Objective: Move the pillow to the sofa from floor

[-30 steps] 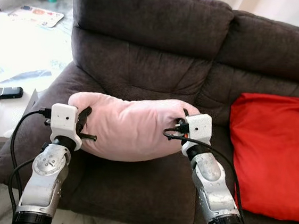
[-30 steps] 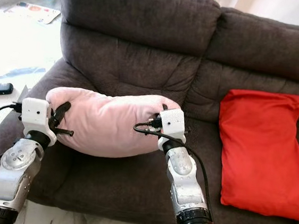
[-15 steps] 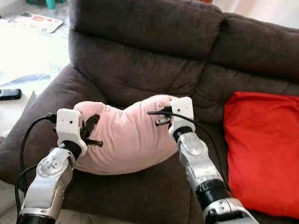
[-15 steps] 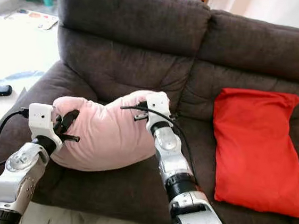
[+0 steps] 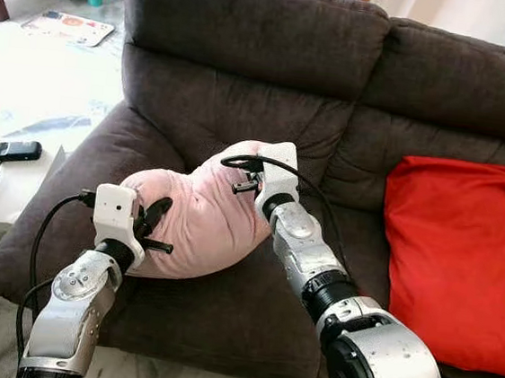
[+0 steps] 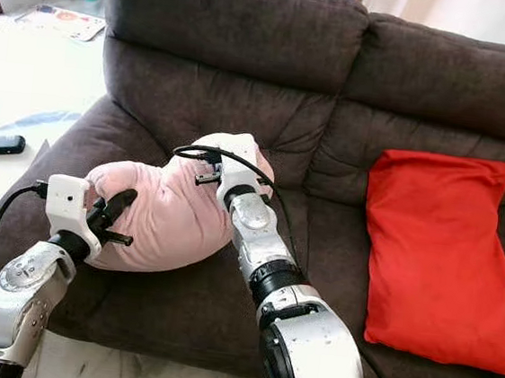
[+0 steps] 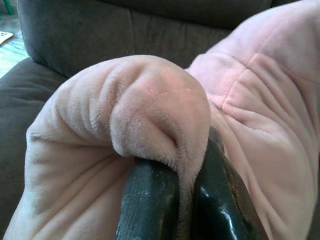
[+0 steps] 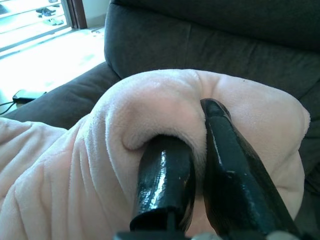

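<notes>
Head views: pink pillow (image 5: 197, 215) now bunched above the left seat of the sofa (image 5: 249, 53), no longer stretched wide; right gripper (image 6: 210, 162) swung inward toward the left gripper (image 5: 154, 226). Placement nearly done, release next.
Left wrist: fingers (image 7: 150, 205) pinching a fold.
Right wrist: fingers (image 8: 165, 175) clamped on plush.

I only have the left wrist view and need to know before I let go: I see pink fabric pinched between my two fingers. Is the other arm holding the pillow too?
Observer: Yes. The right gripper is shut on a fold at the opposite end of the pink pillow.
Operator: Is the pillow over the sofa?
Observer: It is held above the sofa's left seat cushion, near the backrest.
Operator: Anything on the seat?
Observer: A red pillow lies on the right cushion, apart from the pink one.
</notes>
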Robot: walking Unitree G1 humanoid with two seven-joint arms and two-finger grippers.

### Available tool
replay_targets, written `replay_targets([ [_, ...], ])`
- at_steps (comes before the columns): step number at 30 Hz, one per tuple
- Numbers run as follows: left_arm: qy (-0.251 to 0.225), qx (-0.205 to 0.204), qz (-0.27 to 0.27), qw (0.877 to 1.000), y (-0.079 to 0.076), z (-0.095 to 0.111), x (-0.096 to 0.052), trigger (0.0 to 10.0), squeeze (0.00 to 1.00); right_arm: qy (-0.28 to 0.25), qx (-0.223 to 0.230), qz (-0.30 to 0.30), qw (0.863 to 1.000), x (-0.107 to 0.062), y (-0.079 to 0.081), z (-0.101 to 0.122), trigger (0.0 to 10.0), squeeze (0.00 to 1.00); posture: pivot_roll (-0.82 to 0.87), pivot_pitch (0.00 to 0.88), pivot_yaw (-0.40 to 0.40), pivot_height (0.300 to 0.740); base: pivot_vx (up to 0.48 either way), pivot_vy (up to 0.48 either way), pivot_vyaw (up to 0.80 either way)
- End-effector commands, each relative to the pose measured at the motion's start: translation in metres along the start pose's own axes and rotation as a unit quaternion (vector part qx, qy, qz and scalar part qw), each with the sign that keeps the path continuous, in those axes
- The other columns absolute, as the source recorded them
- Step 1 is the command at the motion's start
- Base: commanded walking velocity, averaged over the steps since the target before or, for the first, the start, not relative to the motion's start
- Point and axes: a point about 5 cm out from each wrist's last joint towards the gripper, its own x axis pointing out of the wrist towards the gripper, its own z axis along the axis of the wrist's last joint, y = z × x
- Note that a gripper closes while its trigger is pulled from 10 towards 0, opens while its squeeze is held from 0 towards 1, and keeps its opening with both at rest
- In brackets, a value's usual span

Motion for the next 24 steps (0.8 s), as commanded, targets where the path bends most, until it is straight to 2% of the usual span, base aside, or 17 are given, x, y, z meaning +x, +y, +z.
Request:
replay_targets([
  [1,-0.025,-0.01,-0.089,0.996,-0.035,0.011,0.007,10.0,0.0,-0.013,-0.012,0.053,0.998,0.004,0.026,0.009,10.0,1.0,0.22,0.082,-0.142,0.74,0.0,0.0,0.0],
  [7,-0.029,-0.015,-0.079,0.996,-0.034,0.011,0.009,10.0,0.0,-0.002,-0.015,0.041,0.999,0.003,0.02,0.004,10.0,1.0,0.22,0.082,-0.14,0.74,0.0,0.0,0.0],
  [10,-0.048,-0.021,-0.058,0.997,-0.03,0.016,0.011,10.0,0.0,0.001,-0.011,0.031,0.999,0.003,0.015,0.003,10.0,1.0,0.22,0.079,-0.139,0.74,0.0,0.0,0.0],
  [15,-0.078,-0.045,-0.025,0.996,-0.023,0.026,0.013,10.0,0.0,-0.003,-0.008,0.028,1.0,0.004,0.013,0.006,10.0,1.0,0.23,0.076,-0.138,0.74,0.0,0.0,0.0],
  [16,-0.097,-0.066,-0.001,0.993,-0.017,0.033,0.014,10.0,0.0,-0.001,-0.016,0.015,1.0,0.004,0.009,0.006,10.0,1.0,0.23,0.076,-0.138,0.74,0.0,0.0,0.0],
  [20,-0.109,-0.087,0.031,0.99,-0.01,0.034,0.013,10.0,0.0,-0.003,-0.009,-0.009,1.0,0.003,0.001,0.005,10.0,1.0,0.23,0.075,-0.137,0.74,0.0,0.0,0.0],
  [24,-0.104,-0.083,0.036,0.99,-0.009,0.031,0.012,10.0,0.0,-0.006,-0.002,-0.024,1.0,0.002,-0.005,0.004,10.0,1.0,0.22,0.075,-0.136,0.74,0.0,0.0,0.0],
])
